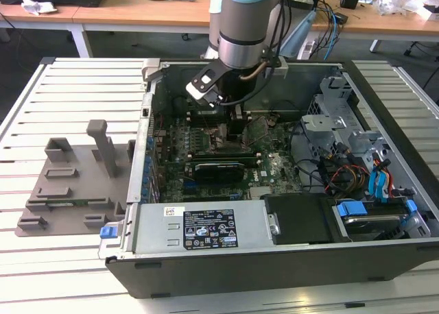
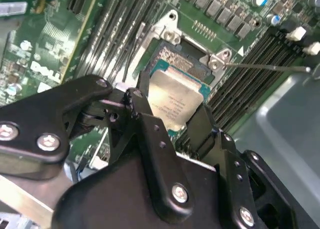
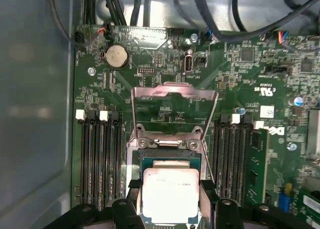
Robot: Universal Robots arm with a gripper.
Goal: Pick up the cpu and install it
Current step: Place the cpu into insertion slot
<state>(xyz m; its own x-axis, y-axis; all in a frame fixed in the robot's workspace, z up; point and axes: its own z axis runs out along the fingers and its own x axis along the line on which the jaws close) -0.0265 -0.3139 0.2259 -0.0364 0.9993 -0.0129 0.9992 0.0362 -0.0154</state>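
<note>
**Silver-topped chip gripped over the open socket**

Silver lid up, held flat between the jaws of the gripper [image 2: 172, 111], with one black finger [image 2: 202, 124] against each of two opposite edges, as seen in both wrist views. Clenched, then, on the cpu [image 3: 170, 194], not released. Directly under the jaws and just past their tips: the socket [image 2: 175, 56], uncovered, with its metal frame [image 3: 174, 106] tipped up and standing open beyond. Hard to tell whether seated in the socket or hovering just above it. To either side of the jaws, rows of memory slots [image 3: 97, 156] on the green motherboard [image 3: 240, 79].

Probably light as a wafer and quite stiff, with no give under the fingers. Slick on the metal top, so little use pressing there. Fragile on the underside and over the socket's contacts, by judgement: no tilt, no dragging, no force. Best taken by the thin edges, squarely, on opposite sides, exactly as gripped here.
</note>
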